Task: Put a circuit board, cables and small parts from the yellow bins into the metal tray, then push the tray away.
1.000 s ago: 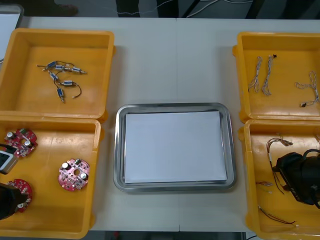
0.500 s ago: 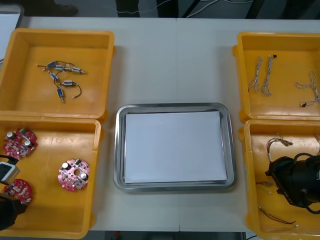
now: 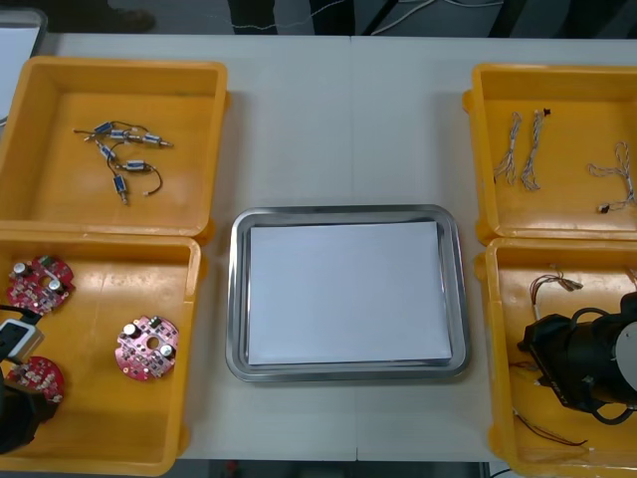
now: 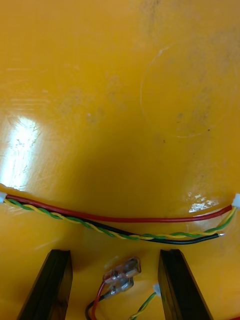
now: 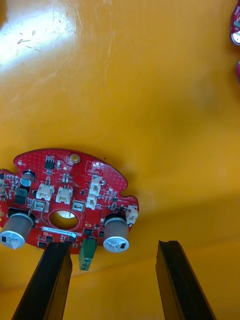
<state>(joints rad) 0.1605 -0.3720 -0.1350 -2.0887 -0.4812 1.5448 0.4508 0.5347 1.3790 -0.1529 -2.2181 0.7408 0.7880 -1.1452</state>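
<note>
left gripper: spread open, down in the near yellow bin left of the metal tray
circuit board: flat in that bin, edge at one fingertip
right gripper: spread open, in the near yellow bin right of the tray
red and yellow cable: just beyond its fingertips

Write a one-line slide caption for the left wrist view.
Open left hand hovers over the yellow bin's floor, a round red circuit board lying flat by one fingertip.
</note>
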